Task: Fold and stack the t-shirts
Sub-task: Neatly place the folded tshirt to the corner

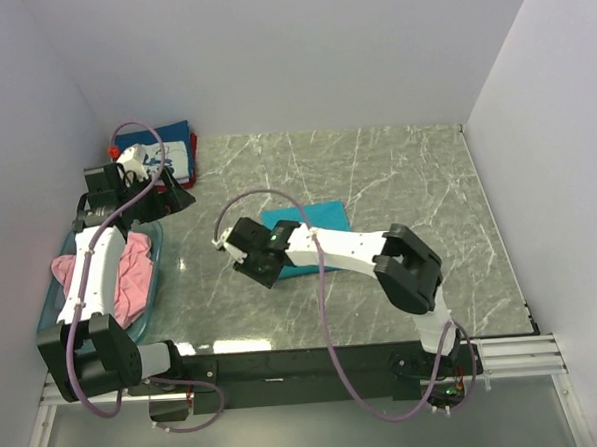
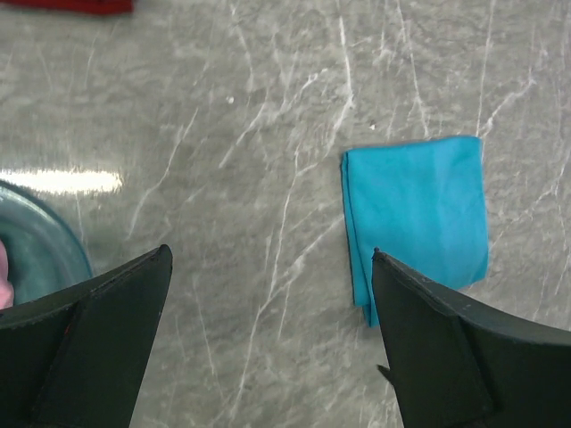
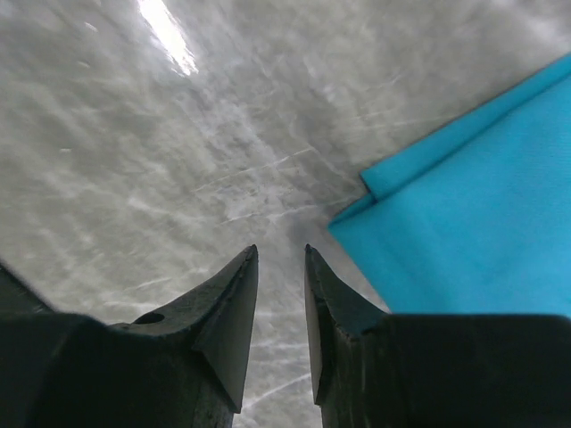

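The teal t-shirt (image 1: 323, 218) lies folded into a small rectangle mid-table, partly under my right arm. It also shows in the left wrist view (image 2: 419, 214) and in the right wrist view (image 3: 473, 232). My right gripper (image 1: 225, 245) hovers just left of the shirt's corner, its jaws (image 3: 281, 251) narrowly apart and empty. My left gripper (image 1: 180, 200) is wide open and empty (image 2: 269, 252) over bare table near the basket. The pink t-shirt (image 1: 133, 277) lies crumpled in the basket. The navy printed t-shirt (image 1: 165, 150) lies on the red one (image 1: 193, 149) at the back left.
The translucent light-blue basket (image 1: 158, 259) stands at the left table edge under my left arm, and its rim shows in the left wrist view (image 2: 40, 241). White walls close the back and both sides. Grey marble table (image 1: 417, 197) stretches to the right.
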You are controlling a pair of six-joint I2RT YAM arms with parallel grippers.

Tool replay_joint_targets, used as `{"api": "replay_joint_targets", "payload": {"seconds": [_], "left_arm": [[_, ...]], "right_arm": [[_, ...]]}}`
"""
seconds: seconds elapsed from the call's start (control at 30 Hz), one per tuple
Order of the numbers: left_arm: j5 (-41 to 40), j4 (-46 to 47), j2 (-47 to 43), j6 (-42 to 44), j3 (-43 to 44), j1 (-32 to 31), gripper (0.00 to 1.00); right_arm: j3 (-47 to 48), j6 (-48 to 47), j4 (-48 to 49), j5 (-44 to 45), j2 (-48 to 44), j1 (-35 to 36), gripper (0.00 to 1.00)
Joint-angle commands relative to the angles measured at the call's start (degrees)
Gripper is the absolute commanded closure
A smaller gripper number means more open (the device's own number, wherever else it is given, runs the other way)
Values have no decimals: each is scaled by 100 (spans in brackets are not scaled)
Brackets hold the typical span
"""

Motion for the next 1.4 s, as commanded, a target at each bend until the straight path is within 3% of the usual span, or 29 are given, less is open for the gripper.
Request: {"api": "replay_joint_targets", "payload": {"seconds": [0.0, 0.6, 0.73, 0.97, 1.37], "left_arm": [[-219, 149, -428, -42, -45, 16, 0], [-79, 632, -903, 20, -1064, 16, 1], [53, 694, -894, 11, -1240, 16, 1], [493, 984, -815, -278, -1679, -11, 1], [747, 1942, -236, -1771, -2207, -591, 0]], "right_arm": [[312, -1, -114, 571, 196, 42, 65], [224, 70, 62, 871, 918, 95, 62], [181, 149, 53, 634, 1032, -37, 69], [189, 114, 9, 431, 954, -327, 100], [-224, 61, 448, -140, -373, -520, 100]]}}
